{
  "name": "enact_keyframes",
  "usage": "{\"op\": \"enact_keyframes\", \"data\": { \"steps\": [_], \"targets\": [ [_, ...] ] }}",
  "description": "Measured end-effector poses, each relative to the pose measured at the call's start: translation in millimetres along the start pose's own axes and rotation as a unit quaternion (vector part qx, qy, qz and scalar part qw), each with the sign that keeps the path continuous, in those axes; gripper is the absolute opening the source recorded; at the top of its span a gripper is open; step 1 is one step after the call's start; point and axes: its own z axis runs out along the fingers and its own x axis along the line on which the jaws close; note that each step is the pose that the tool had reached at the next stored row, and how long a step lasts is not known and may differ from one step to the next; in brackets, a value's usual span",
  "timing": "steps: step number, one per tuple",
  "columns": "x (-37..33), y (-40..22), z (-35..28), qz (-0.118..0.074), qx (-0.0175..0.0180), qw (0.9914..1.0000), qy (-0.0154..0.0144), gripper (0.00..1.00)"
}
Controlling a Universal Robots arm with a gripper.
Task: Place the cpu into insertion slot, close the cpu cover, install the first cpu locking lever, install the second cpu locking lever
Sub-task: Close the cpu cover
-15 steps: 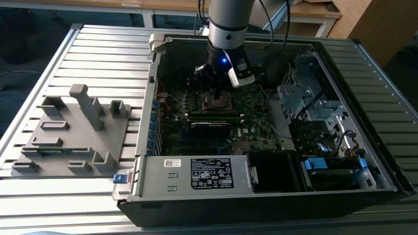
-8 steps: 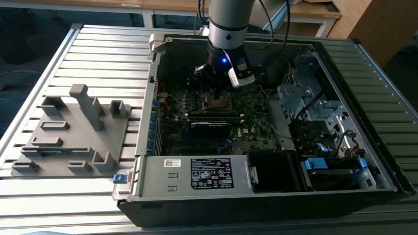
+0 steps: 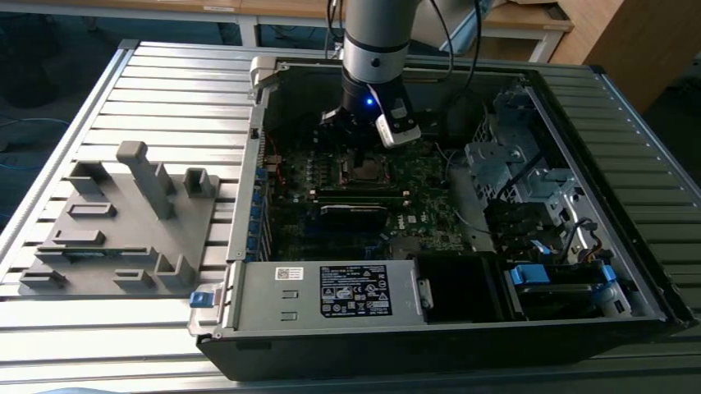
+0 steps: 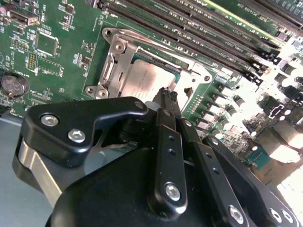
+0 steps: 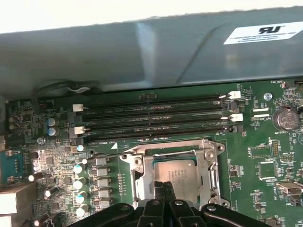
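One closed pincer (image 4: 166, 94) at the seated cpu (image 4: 144, 80)
Both fingers (image 4: 169, 142) were pressed together with nothing between them, their tips right at the edge of the cpu, which lay flat in the insertion slot (image 3: 363, 170) on the green circuit board (image 5: 265, 156); the cpu cover (image 5: 209, 163) appeared to lie down around the chip, its window framing the metal top, with the long memory slots (image 5: 151, 118) just beside the socket. Placement looked done, so I judged the cover-and-lever stage to be in hand, though I could not tell whether either locking lever was latched. That work would call for a steady press from the shut tips on metal only, kept off the chip face and the small board parts nearby
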Motion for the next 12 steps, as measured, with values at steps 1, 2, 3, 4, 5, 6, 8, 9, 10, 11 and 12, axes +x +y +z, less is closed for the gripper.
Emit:
{"op": "enact_keyframes", "data": {
  "steps": [1, 2, 3, 4, 5, 6, 8, 9, 10, 11, 12],
  "targets": [
    [0.0, 0.0, 0.0, 0.000, 0.0001, 1.00000, 0.0000, 0.10],
    [0.0, 0.0, 0.0, 0.000, 0.0001, 1.00000, 0.0000, 0.10],
    [0.0, 0.0, 0.0, 0.000, 0.0001, 1.00000, 0.0000, 0.10],
    [0.0, 0.0, 0.0, 0.000, 0.0001, 1.00000, 0.0000, 0.10],
    [0.0, 0.0, 0.0, 0.000, 0.0001, 1.00000, 0.0000, 0.10],
    [0.1, 0.0, 0.0, 0.000, 0.0000, 1.00000, 0.0000, 0.10],
    [15.1, -1.5, 0.4, 0.000, 0.0000, 1.00000, -0.0010, 0.10],
    [15.6, -1.6, 0.5, 0.000, -0.0001, 1.00000, -0.0011, 0.10],
    [17.5, -1.8, 0.5, 0.000, 0.0000, 1.00000, -0.0012, 0.10],
    [18.0, -1.8, 0.5, 0.000, -0.0001, 1.00000, -0.0012, 0.10],
    [18.5, -1.8, 0.5, 0.000, -0.0001, 1.00000, -0.0013, 0.10]
  ]
}}
